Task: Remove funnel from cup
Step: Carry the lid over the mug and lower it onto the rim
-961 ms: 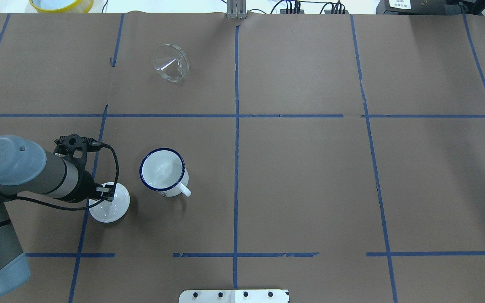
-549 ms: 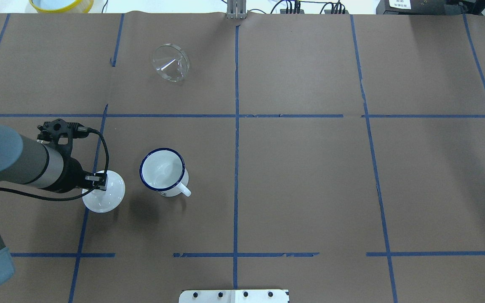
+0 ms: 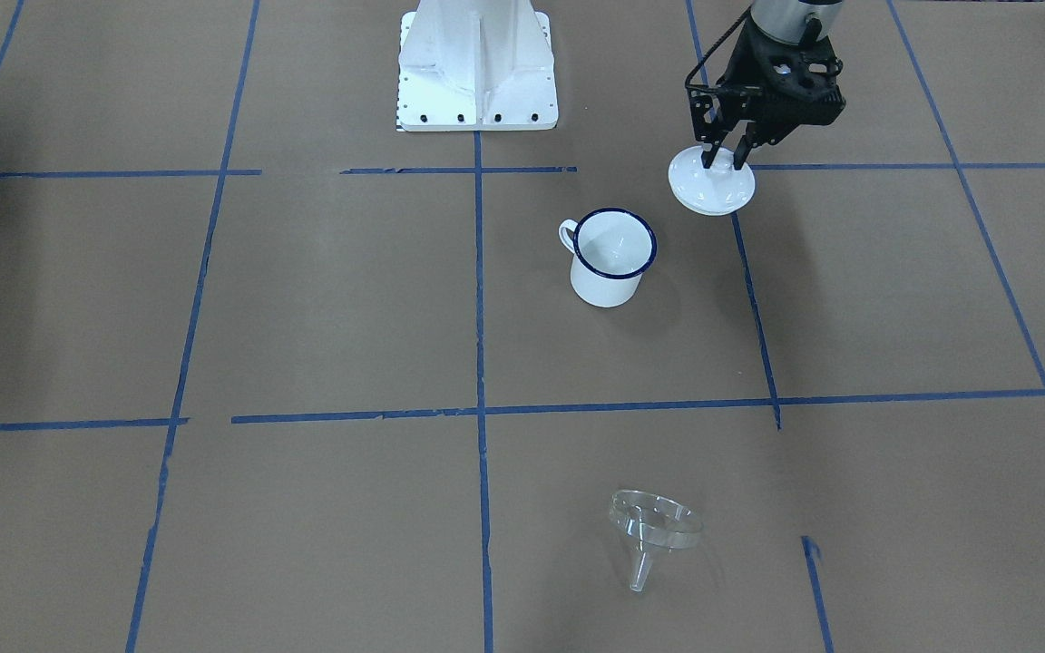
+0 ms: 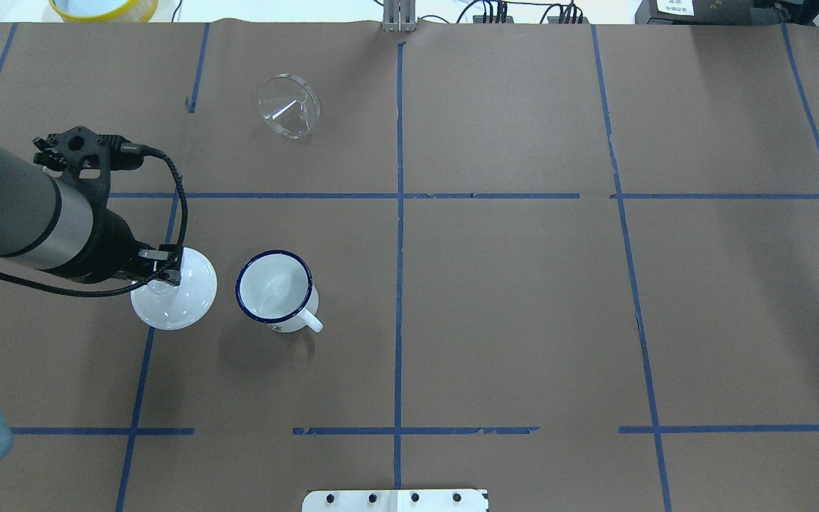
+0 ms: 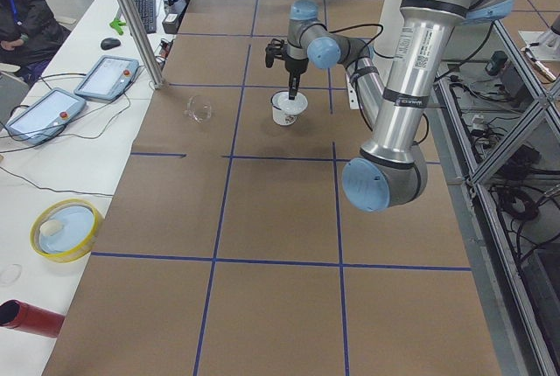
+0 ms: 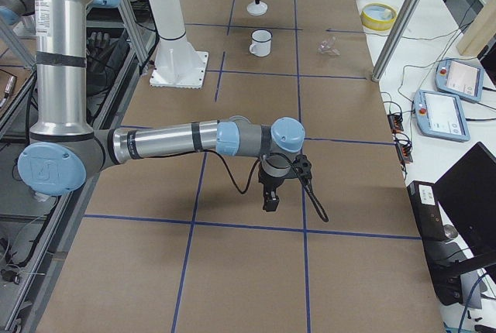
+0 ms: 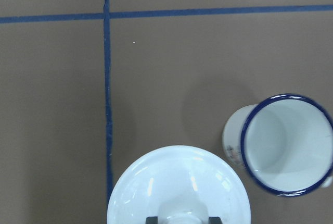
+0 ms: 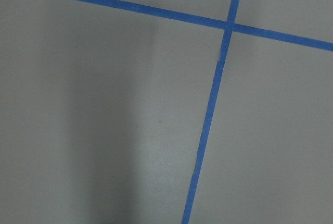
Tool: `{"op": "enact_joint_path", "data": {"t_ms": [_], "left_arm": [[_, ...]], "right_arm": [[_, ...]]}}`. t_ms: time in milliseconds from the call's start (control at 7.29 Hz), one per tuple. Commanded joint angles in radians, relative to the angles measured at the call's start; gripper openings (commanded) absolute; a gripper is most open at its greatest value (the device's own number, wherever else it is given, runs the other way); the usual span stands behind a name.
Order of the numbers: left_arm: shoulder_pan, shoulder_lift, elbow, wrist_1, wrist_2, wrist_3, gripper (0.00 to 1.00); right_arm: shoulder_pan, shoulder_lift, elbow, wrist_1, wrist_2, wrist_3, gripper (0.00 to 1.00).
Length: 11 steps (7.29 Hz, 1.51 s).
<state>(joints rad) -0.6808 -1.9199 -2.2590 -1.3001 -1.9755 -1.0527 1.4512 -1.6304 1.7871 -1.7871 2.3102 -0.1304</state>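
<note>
The clear funnel (image 4: 288, 107) lies tipped on the brown table, far from the cup, its spout pointing away from the robot; it also shows in the front view (image 3: 654, 528). The cup (image 4: 274, 288), a white enamel mug with a dark blue rim, stands upright and empty (image 3: 611, 258) (image 7: 283, 143). My left gripper (image 4: 164, 274) (image 3: 724, 163) is shut on the knob of a white domed lid (image 4: 175, 299) (image 7: 177, 182), just to the left of the cup. My right gripper (image 6: 271, 203) hangs over bare table at the robot's right end; I cannot tell whether it is open or shut.
A yellow-rimmed bowl (image 4: 104, 7) sits beyond the table's far left edge. The white robot base plate (image 3: 477, 63) stands at the near middle edge. Blue tape lines cross the brown table cover (image 4: 523, 284). Tablets (image 5: 44, 114) lie on the side bench.
My left arm has carried the white lid away from the robot's base, up alongside the cup's left side. The cup and the funnel have not moved.
</note>
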Motion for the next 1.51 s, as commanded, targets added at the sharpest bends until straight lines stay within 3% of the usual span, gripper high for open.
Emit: {"op": "enact_joint_path", "data": {"t_ms": [0, 412, 1373], "left_arm": [[0.004, -0.143, 0.115, 0.048, -0.022, -0.018, 0.00], [0.026, -0.166, 0.283, -0.112, -0.020, -0.113, 0.00], [0.070, -0.168, 0.288, -0.119, -0.016, -0.135, 0.00]], "right_arm": [[0.000, 0.000, 0.000, 0.000, 0.000, 0.000, 1.00], [0.000, 0.000, 0.000, 0.000, 0.000, 0.000, 1.00], [0.000, 0.000, 0.000, 0.000, 0.000, 0.000, 1.00]]}}
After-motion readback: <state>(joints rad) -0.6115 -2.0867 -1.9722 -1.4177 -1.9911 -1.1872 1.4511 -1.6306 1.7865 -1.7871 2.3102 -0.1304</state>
